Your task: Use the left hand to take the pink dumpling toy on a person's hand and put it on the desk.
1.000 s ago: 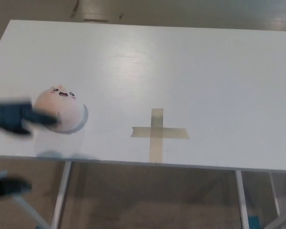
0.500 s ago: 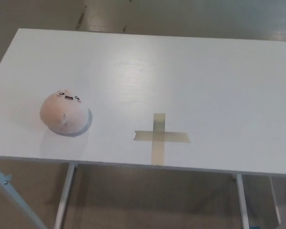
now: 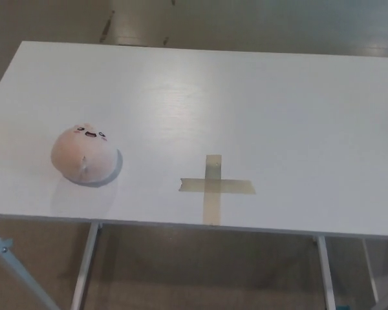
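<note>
Neither hand of the robot shows in the head view, so whether either is released or clenched cannot be told. The pink dumpling toy (image 3: pixel 84 153) sits alone on the white counter (image 3: pixel 258 97), near its left front edge, its small printed face turned up toward the camera. To the toy's right, well apart from it, a cross of tan tape (image 3: pixel 215 186) lies flat on the counter near the front edge.
</note>
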